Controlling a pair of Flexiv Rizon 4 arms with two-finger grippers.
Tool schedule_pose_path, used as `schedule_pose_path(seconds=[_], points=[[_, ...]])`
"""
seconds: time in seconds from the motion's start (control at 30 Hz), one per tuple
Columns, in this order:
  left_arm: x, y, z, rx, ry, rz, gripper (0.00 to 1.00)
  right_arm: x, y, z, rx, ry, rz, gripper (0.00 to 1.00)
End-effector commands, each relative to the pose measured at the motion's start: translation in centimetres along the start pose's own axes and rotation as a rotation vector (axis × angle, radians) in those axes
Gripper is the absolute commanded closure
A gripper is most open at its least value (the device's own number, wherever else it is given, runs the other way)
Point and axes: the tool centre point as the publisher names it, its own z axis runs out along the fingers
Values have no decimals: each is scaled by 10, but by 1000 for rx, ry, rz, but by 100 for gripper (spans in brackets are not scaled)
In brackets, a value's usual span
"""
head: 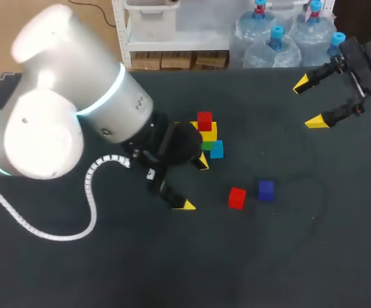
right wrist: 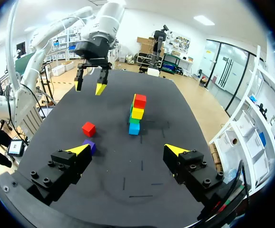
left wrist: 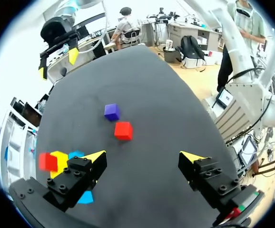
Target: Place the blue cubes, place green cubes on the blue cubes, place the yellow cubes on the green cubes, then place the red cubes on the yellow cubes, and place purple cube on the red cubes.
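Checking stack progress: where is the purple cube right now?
In the head view the purple cube lies on the table right of centre, just right of the loose red cube, apart from the stack farther left.

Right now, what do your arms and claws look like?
My left arm is thick, rounded and silver-white, with a glowing light-blue ring at a joint and a white ribbed cable trailing from it. The left claw and right claw each have two black fingers with pointed bright yellow tips.
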Motion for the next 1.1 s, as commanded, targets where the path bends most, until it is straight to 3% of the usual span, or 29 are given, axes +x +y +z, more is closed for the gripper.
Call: schedule_pose_path(seconds=[0.03, 0.3, 0.6, 1.1], points=[[-7, 7, 12, 23, 12, -1, 0, 0, -1, 1, 0, -1, -1, 0], [-17, 9, 29, -2, 37, -42, 0, 0, -1, 1, 0, -1, -1, 0], [-26, 15, 57, 33, 124, 16, 0, 0, -1, 1, 0, -1, -1, 0], [-26, 31, 76, 62, 171, 38, 0, 0, -1, 1, 0, -1, -1, 0]])
